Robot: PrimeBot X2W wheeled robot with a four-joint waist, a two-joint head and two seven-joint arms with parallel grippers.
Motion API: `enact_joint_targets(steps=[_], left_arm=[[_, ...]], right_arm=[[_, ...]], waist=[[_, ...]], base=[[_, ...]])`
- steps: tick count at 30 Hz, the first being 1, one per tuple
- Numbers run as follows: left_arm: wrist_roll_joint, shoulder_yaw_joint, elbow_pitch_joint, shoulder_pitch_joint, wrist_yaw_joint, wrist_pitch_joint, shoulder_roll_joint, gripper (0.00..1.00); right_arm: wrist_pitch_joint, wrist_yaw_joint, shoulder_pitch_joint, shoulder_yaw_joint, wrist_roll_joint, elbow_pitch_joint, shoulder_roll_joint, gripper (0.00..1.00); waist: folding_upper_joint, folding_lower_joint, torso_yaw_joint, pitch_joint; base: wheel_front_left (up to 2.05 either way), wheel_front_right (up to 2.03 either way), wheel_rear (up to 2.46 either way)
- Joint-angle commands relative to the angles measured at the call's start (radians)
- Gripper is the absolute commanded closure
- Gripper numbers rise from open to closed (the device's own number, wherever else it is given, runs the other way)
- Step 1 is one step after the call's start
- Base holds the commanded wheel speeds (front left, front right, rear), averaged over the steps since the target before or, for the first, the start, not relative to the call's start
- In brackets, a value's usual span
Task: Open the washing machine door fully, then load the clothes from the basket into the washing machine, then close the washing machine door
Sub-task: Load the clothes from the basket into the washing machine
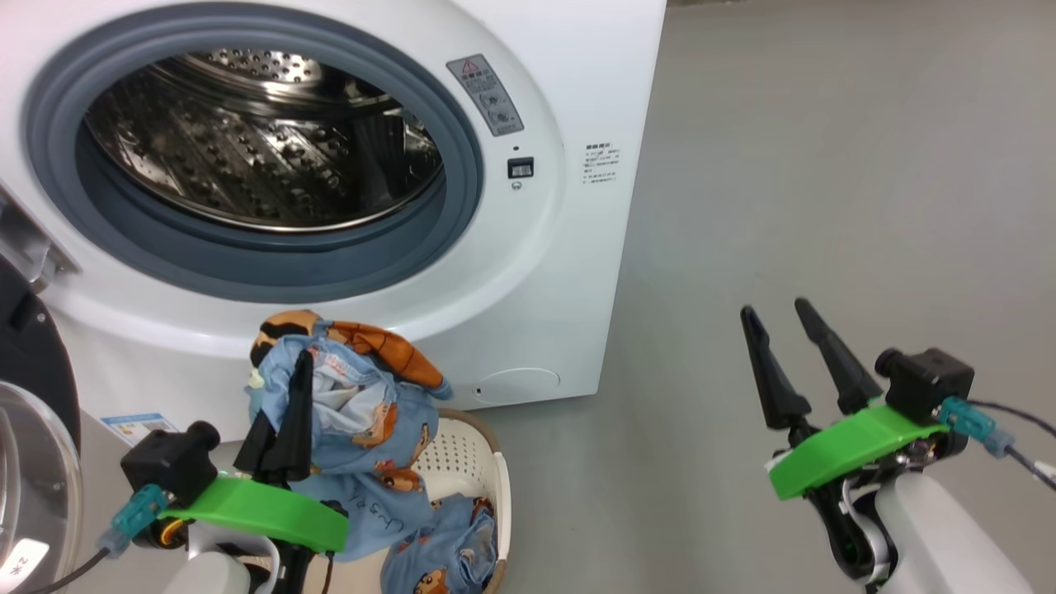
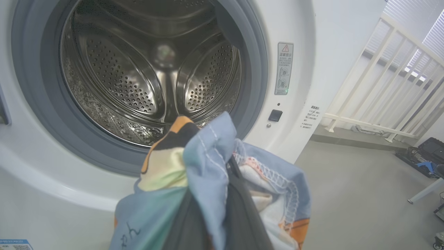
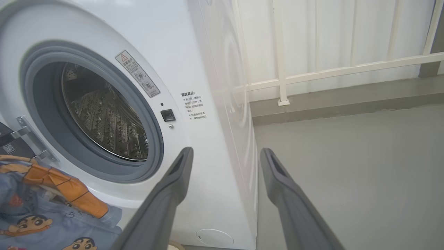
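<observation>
The washing machine (image 1: 577,272) stands at the far left. Its washing machine door (image 1: 37,462) is swung wide to the left, black rim and glass bowl at the near left edge, so the grey gasket (image 1: 462,190) and steel drum (image 1: 264,148) gape open. The left jaws are clenched on the clothes (image 1: 371,429): dark fingers (image 1: 293,421) pinch a blue cartoon-boy-print bundle just below the lower lip of the opening. The bundle's tail hangs into the basket (image 1: 495,478) on the floor, near the machine's front. The right jaws stand released, fingers (image 1: 767,371) apart, over open grey floor (image 1: 825,165) right of the machine's corner, with a white railing (image 3: 329,71) far beyond. A grey warning label (image 1: 485,95) with a red triangle sits right of the opening, and the small print (image 1: 601,165) beside it is too small to read. A blue label sticker (image 1: 136,427) sits low on the front.
</observation>
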Motion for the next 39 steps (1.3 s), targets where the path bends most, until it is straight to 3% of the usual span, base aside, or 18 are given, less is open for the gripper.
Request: enact_joint_targets(steps=[1, 10, 24, 39], left_arm=[[0.019, 0.039, -0.061, -0.007, 0.017, -0.009, 0.026, 1.00], [0.028, 0.044, -0.156, 0.014, 0.061, 0.013, 0.045, 1.00], [0.039, 0.069, -0.147, -0.073, 0.071, 0.014, 0.071, 1.00], [0.074, 0.078, 0.130, -0.451, 0.022, 0.023, 0.096, 1.00]], right_arm=[[-0.008, 0.005, 0.018, 0.025, 0.011, -0.021, -0.007, 0.00], [-0.008, 0.005, 0.022, 0.039, 0.017, -0.017, -0.012, 0.00], [-0.008, 0.005, 0.012, 0.052, 0.019, -0.018, -0.022, 0.00], [-0.008, 0.005, -0.032, 0.057, 0.008, -0.053, -0.022, 0.00]], waist=[[0.0000, -0.0001, 0.001, -0.013], [0.0000, -0.0001, -0.011, -0.022], [0.0000, -0.0001, -0.031, -0.004], [0.0000, -0.0001, -0.092, 0.172]], base=[[0.00, 0.00, 0.00], [0.00, 0.00, 0.00], [0.00, 0.00, 0.00], [0.00, 0.00, 0.00]])
